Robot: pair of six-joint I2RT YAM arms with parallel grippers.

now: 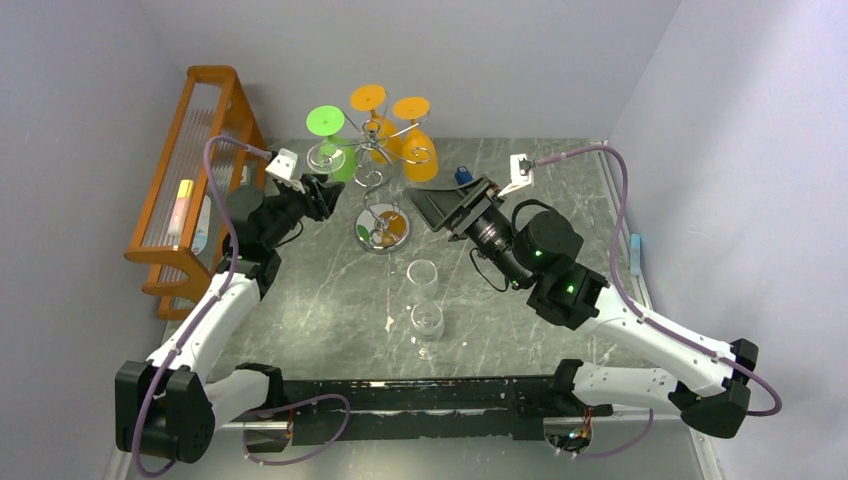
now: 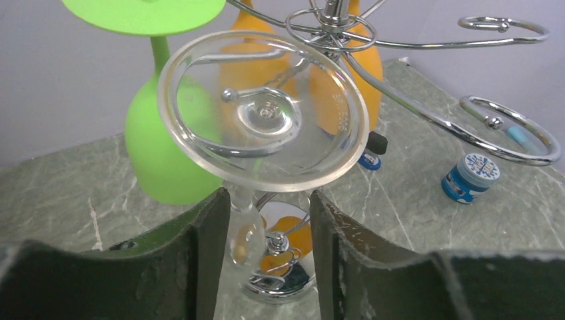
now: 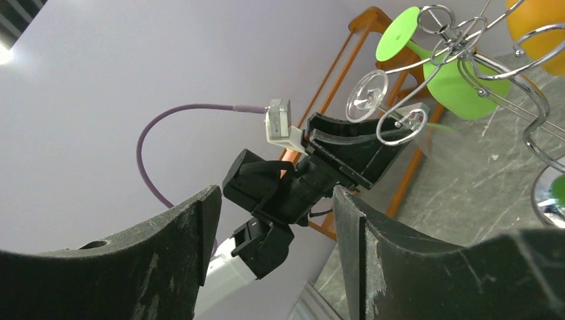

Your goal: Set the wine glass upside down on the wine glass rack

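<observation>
The clear wine glass (image 2: 263, 110) hangs upside down, foot up, in a curled hook of the chrome wine glass rack (image 2: 426, 113). Its stem runs down between the fingers of my left gripper (image 2: 266, 220), close to the left finger with a wide gap to the right one; the jaws stand open. From above, that gripper (image 1: 325, 190) sits just left of the rack (image 1: 378, 175), under the glass (image 1: 325, 157). My right gripper (image 1: 425, 208) hovers right of the rack, open and empty (image 3: 276, 213), facing the left gripper (image 3: 346, 143) and the hung glass (image 3: 366, 95).
A green glass (image 1: 325, 122) and two orange glasses (image 1: 410, 140) hang on the rack. Two clear glasses (image 1: 422, 272) (image 1: 427, 325) stand upright mid-table. An orange wooden shelf (image 1: 190, 180) lines the left wall. A small blue pot (image 2: 471, 177) sits to the right of the rack.
</observation>
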